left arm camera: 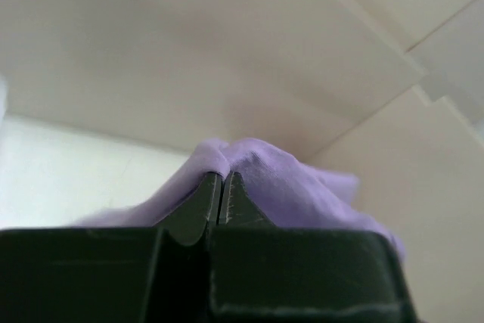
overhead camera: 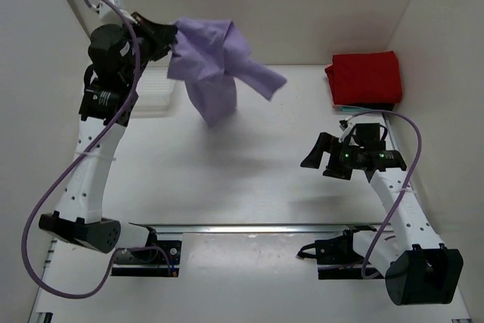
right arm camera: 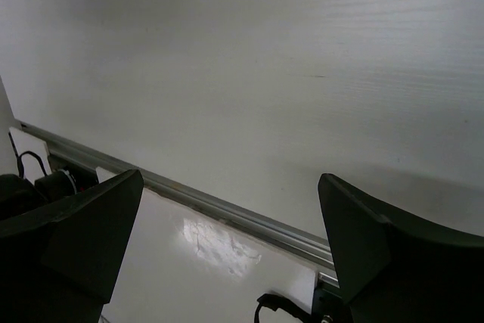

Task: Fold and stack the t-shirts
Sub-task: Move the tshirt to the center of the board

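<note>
Up toward the 11 o'clock corner of the table point(overhead camera: 249, 179), the left gripper point(overhead camera: 172, 43) is holding the lavender t-shirt point(overhead camera: 215, 62) raised off the surface, its jaws pressing together on a fold of the cloth. Through the left wrist camera, the two dark fingers point(left arm camera: 203, 203) are meeting tip to tip, with purple cloth bulging over and behind them. The shirt is hanging bunched at the gripper's 3 o'clock and trailing down toward 5 o'clock, while one loose end is sticking out toward 4 o'clock. Its lowest end is dangling over the table, and the top view is not showing whether that end is touching it.

Just beside the gripper, at its 6 to 7 o'clock, the white mesh basket point(overhead camera: 155, 92) is sitting on the table. The left arm is hiding part of it, and the hanging cloth is overlapping its right edge in the top view. Over at the table's 2 o'clock corner, well apart from the lavender one, the red t-shirt point(overhead camera: 364, 75) is lying folded flat. It is resting on a dark flat thing point(overhead camera: 367, 106) too hidden to identify.

Near 4 o'clock on the table, the right gripper point(overhead camera: 324, 161) is hovering with its jaws spread wide and gripping nothing, pointing toward 9 o'clock. A metal rail point(overhead camera: 257, 226) is running from 9 to 3 o'clock along the near side, and it is showing between the fingers in the right wrist view.
</note>
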